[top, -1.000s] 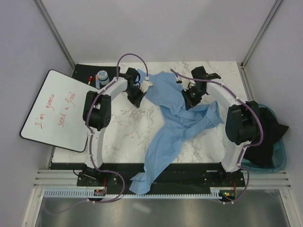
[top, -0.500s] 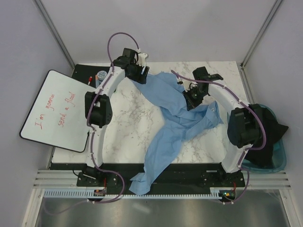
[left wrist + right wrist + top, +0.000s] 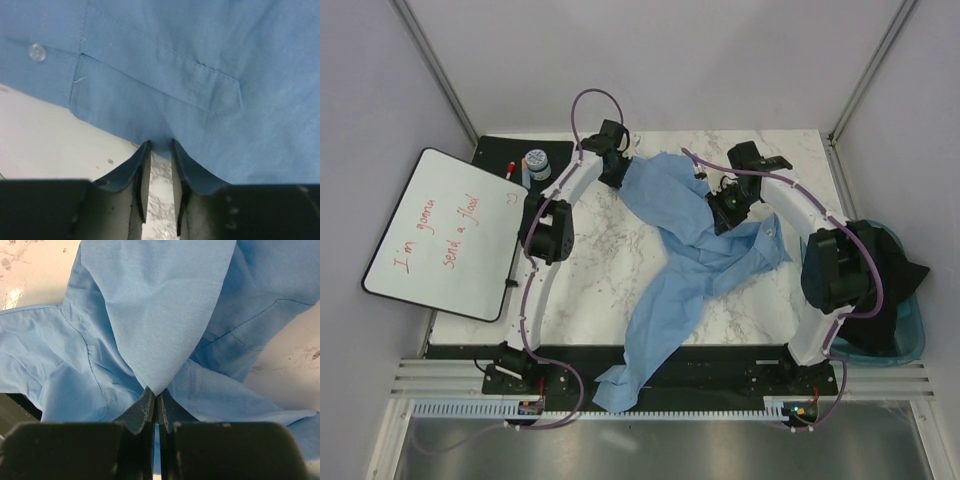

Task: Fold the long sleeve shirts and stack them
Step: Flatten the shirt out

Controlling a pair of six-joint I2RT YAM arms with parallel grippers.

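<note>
One shirt [image 3: 670,285] lies rumpled on the table [image 3: 590,270], with both claws at its far end. The left claw [image 3: 160,146] is at the shirt's far left edge. Its jaws stand a narrow slit apart, and bare marble shows between them. The hem meets the two tips, but I cannot tell whether any cloth sits between them. Just ahead of this claw the cloth lies flat and shows a stitched placket. Ahead and to its left, a button [image 3: 36,51] sits near the hem.

The right claw [image 3: 156,394] is pressed shut on a fold of the shirt, which fans out from its tips. More cloth spreads to both sides of it, and bare table shows beyond on its left and right.

In the top view the right claw is on the shirt's middle, to the right of the left claw and a little nearer the bases, with cloth running between the two. From the right claw the shirt trails back toward the bases and narrows to a sleeve that hangs over the near edge.

Left of the left claw stands a jar [image 3: 536,160] and, farther off, a whiteboard [image 3: 440,235] with red writing. Right of the right claw, well apart, a bin [image 3: 910,325] holds dark cloth.
</note>
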